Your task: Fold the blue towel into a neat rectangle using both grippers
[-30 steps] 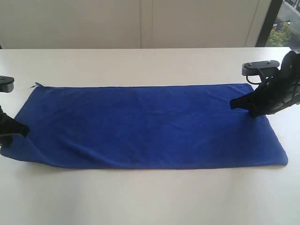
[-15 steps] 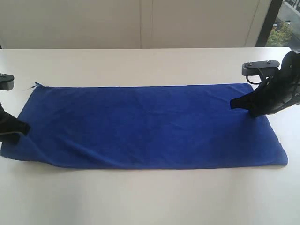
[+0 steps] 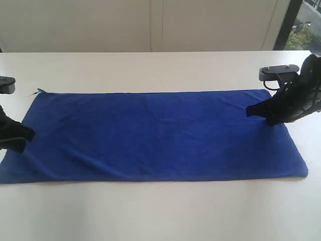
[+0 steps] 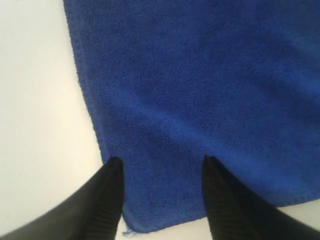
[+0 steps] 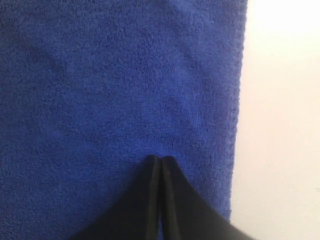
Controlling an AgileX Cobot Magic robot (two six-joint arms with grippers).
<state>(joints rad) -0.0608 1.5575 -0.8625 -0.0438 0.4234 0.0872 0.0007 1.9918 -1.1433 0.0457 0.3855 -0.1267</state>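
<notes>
The blue towel (image 3: 150,135) lies spread flat and lengthwise on the white table (image 3: 150,68). My left gripper (image 3: 22,136) hangs at the towel's left end and is open. In the left wrist view its two dark fingers (image 4: 112,185) stand wide apart over the towel's (image 4: 200,75) corner, with nothing between them. My right gripper (image 3: 249,111) sits over the towel's right end, near the far corner. Its fingertips (image 5: 160,158) are pressed together above the towel (image 5: 100,75), a little in from the side hem, with no cloth seen pinched.
White table surface surrounds the towel on all sides. A pale wall runs along the table's back edge, and a window (image 3: 303,30) shows at the top right. The right arm's grey bracket (image 3: 278,70) juts out above the towel's far right corner.
My left gripper has opened and let go of the towel's left edge. That edge has dropped and now lies flat, and the near left corner has spread out. The right arm has not moved.
</notes>
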